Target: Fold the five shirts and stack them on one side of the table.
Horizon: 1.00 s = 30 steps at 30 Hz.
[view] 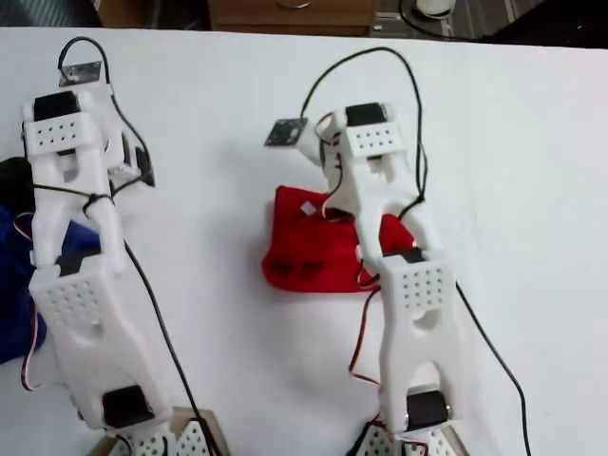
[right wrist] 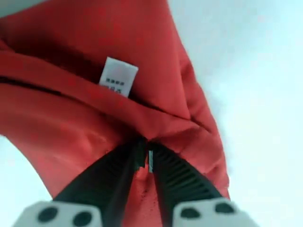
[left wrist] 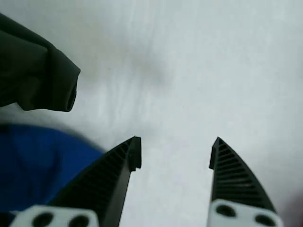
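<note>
A red shirt [view: 304,252] lies folded in the middle of the white table [view: 218,190], its white label [right wrist: 118,78] facing up. My right gripper [right wrist: 144,158] is shut on a fold of the red shirt [right wrist: 71,123], with the right arm [view: 380,190] stretched over it. At the table's left edge lie a blue shirt [view: 11,275] and a black shirt [view: 11,176]. My left gripper [left wrist: 175,153] is open over bare table, holding nothing. The blue shirt [left wrist: 38,161] and the black shirt [left wrist: 33,75] lie close beside it.
Black and red cables [view: 161,332] run along both arms. The right part of the table [view: 532,190] is bare white. Wooden furniture [view: 285,11] stands beyond the table's far edge.
</note>
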Each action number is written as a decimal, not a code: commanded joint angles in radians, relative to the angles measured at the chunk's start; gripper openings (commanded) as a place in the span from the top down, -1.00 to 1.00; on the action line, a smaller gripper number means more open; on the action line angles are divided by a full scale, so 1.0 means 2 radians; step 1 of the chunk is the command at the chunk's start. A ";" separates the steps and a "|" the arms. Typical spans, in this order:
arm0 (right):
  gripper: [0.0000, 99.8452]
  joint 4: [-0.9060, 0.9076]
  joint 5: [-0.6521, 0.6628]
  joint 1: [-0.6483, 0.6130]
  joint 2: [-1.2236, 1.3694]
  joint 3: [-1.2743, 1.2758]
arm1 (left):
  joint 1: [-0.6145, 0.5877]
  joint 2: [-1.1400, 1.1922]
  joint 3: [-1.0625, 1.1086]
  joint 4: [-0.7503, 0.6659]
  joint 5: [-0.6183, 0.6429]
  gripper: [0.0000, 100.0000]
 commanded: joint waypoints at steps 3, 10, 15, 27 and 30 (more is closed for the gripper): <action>0.96 0.008 -0.021 0.012 -0.106 0.014 | -0.002 -0.015 -0.007 -0.012 -0.006 0.49; 0.96 0.007 -0.022 0.012 -0.200 0.162 | -0.002 -0.015 -0.007 -0.018 -0.006 0.49; 0.96 0.007 -0.022 0.012 -0.263 0.269 | -0.002 -0.015 -0.007 -0.018 -0.007 0.49; 0.96 0.006 -0.022 0.013 -0.379 0.392 | -0.002 -0.018 -0.007 -0.021 -0.007 0.49; 0.96 0.006 -0.022 0.020 -0.392 0.393 | -0.005 -0.018 -0.007 -0.020 -0.007 0.49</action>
